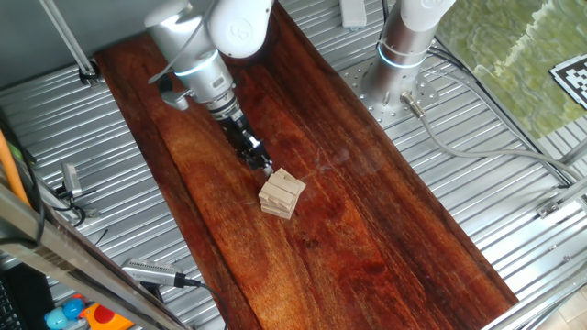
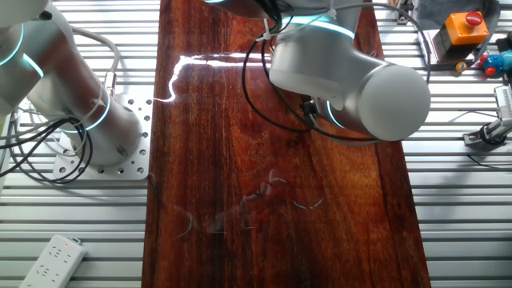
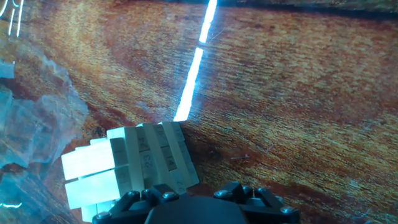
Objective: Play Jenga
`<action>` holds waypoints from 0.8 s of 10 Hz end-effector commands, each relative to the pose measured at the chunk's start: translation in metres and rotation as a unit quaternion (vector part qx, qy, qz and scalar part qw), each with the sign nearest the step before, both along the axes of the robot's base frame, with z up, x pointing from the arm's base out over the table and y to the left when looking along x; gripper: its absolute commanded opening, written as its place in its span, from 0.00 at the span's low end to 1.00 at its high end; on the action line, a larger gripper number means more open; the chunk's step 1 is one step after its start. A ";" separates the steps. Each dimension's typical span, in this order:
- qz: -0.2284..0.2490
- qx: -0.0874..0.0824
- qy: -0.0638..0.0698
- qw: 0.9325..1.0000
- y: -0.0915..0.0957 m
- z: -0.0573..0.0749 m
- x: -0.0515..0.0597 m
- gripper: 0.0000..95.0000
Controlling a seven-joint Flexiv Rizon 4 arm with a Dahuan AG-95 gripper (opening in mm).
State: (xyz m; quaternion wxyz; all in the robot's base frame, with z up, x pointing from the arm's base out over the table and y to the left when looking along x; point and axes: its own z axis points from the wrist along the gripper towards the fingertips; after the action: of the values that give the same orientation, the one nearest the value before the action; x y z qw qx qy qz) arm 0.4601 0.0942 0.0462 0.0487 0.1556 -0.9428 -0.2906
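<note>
On the dark wood board (image 1: 367, 229), the pale Jenga (image 1: 282, 193) stack sits slightly twisted; whether the tool (image 1: 264, 169) beside it is spread is unclear; ribbed metal table (image 1: 110, 183) surrounds.

Dark wood board (image 1: 367, 229) sat on the ribbed metal table (image 1: 101, 147); white power strip (image 2: 52, 260) lay near the corner.

Two high opposing views share board (image 1: 367, 220), hand view close — downward
</note>
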 end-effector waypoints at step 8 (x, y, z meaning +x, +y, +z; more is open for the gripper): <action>-0.002 -0.001 -0.001 1.000 0.002 -0.002 -0.019 0.60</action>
State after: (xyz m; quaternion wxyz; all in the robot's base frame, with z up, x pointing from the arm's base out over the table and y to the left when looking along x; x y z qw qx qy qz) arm 0.4397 0.0962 0.0441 0.0477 0.1539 -0.9434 -0.2898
